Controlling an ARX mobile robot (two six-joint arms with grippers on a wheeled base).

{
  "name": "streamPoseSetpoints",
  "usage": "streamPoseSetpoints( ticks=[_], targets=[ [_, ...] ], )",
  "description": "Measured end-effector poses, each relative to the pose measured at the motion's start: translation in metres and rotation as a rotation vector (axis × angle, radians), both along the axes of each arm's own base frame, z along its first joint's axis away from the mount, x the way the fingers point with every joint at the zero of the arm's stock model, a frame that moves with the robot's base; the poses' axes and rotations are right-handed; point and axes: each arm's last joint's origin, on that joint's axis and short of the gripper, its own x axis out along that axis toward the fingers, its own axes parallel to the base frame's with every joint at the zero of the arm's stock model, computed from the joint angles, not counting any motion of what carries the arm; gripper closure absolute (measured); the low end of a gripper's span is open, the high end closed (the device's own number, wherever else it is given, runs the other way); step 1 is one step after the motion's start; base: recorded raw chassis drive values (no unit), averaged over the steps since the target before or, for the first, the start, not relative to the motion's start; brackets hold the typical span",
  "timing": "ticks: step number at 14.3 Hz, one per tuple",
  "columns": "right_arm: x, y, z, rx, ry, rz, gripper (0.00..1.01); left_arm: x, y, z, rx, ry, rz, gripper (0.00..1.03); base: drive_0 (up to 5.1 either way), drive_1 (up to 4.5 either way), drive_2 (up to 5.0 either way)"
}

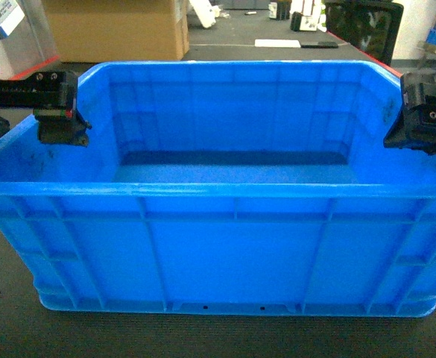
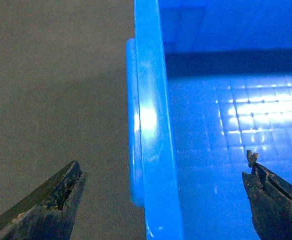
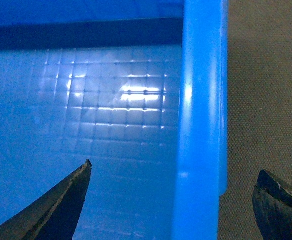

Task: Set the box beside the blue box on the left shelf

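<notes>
The box (image 1: 232, 246), a large bright blue open-top crate with ribbed walls, stands empty on the dark grey floor and fills most of the head view. My left gripper (image 1: 62, 133) hangs over its left rim, open. In the left wrist view the left gripper (image 2: 163, 165) straddles the rim (image 2: 150, 115), one finger outside and one inside, not touching it. My right gripper (image 1: 417, 133) is over the right rim, open too. The right wrist view shows the right gripper (image 3: 176, 170) astride that rim (image 3: 200, 100). The left shelf and the other blue box are out of view.
A big cardboard carton (image 1: 121, 30) stands behind the crate at the far left. A black screen-like object (image 1: 363, 26) is at the far right, with white items on the floor between them. Grey floor (image 2: 51, 100) lies on both sides of the crate.
</notes>
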Motion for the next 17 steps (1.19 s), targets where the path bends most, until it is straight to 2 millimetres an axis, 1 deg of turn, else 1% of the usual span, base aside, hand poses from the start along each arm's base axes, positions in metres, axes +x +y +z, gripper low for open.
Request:
streamPoseSetpoints(
  ticks=[2, 3, 4, 5, 6, 7, 9, 11, 13, 14, 15, 16, 17],
  targets=[
    [0.0, 0.001, 0.001, -0.024, -0.001, -0.007, 0.03, -0.003, -0.002, -0.004, 0.012, 0.048, -0.005, 0.05, 0.0, 0.0, 0.0],
    [-0.001, 0.003, 0.0, -0.048, 0.009, -0.003, 0.28, -0.005, -0.005, -0.007, 0.017, 0.087, -0.015, 0.17, 0.0, 0.0, 0.0],
    [-0.001, 0.003, 0.0, -0.06, 0.006, -0.008, 0.56, -0.007, -0.007, -0.008, 0.031, 0.115, -0.009, 0.44, 0.0, 0.0, 0.0],
    [-0.001, 0.002, 0.0, -0.071, 0.004, -0.019, 0.74, -0.008, -0.007, -0.009, 0.031, 0.128, -0.007, 0.63, 0.0, 0.0, 0.0],
    [-0.001, 0.004, 0.0, -0.088, -0.005, -0.032, 0.81, -0.008, -0.008, -0.01, 0.038, 0.129, 0.0, 0.82, 0.0, 0.0, 0.0],
    [-0.001, 0.004, -0.001, -0.088, -0.008, -0.034, 0.81, -0.009, -0.008, -0.009, 0.011, 0.122, 0.015, 0.93, 0.0, 0.0, 0.0],
    [-0.004, 0.005, 0.001, -0.085, -0.019, -0.032, 0.81, -0.014, -0.008, -0.006, -0.018, 0.093, 0.036, 0.95, 0.0, 0.0, 0.0],
    [-0.012, 0.007, 0.011, -0.072, -0.043, -0.043, 0.81, -0.022, -0.01, 0.01, -0.026, 0.052, 0.041, 0.96, 0.0, 0.0, 0.0],
    [-0.03, 0.01, 0.059, -0.062, -0.215, -0.057, 0.82, -0.041, -0.008, 0.055, -0.051, -0.131, 0.048, 0.96, 0.0, 0.0, 0.0],
    [-0.037, 0.011, 0.074, -0.056, -0.272, -0.058, 0.82, -0.048, -0.006, 0.069, -0.057, -0.191, 0.049, 0.96, 0.0, 0.0, 0.0],
    [-0.04, 0.012, 0.082, -0.052, -0.306, -0.058, 0.82, -0.054, -0.005, 0.077, -0.058, -0.242, 0.047, 0.96, 0.0, 0.0, 0.0],
    [-0.043, 0.011, 0.088, -0.059, -0.351, -0.065, 0.82, -0.06, -0.005, 0.08, -0.054, -0.285, 0.049, 0.96, 0.0, 0.0, 0.0],
    [-0.046, 0.013, 0.09, -0.078, -0.402, -0.07, 0.82, -0.064, -0.005, 0.076, -0.057, -0.314, 0.056, 0.96, 0.0, 0.0, 0.0]
  ],
)
